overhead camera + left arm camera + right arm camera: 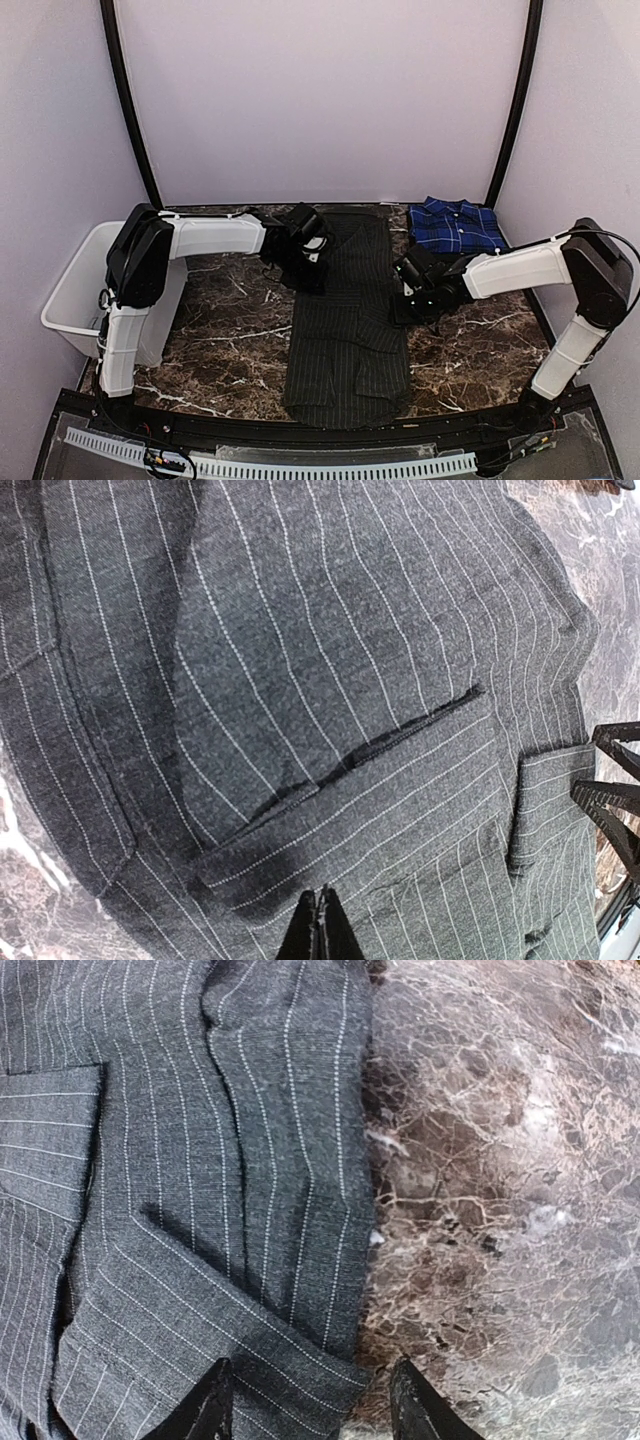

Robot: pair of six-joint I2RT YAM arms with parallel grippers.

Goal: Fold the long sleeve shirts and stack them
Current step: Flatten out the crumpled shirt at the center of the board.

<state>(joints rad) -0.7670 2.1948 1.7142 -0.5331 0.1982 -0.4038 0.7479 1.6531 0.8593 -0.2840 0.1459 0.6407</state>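
Observation:
The black pinstriped shirt [345,330] lies flat as a long narrow strip down the middle of the marble table, its sleeves folded in. The blue-and-navy plaid shirt [456,225] lies folded at the back right. My left gripper [305,268] is at the strip's left edge. In the left wrist view it [322,925] is shut, its tips together just over the pinstriped cloth [330,660], with nothing seen between them. My right gripper [402,298] is at the strip's right edge. In the right wrist view it [312,1405] is open, its fingers straddling the cloth's edge [300,1360].
A white plastic bin [75,290] stands on the table's left side. Bare brown marble [230,320] lies on both sides of the strip. The table's dark front rail [300,440] runs along the near edge.

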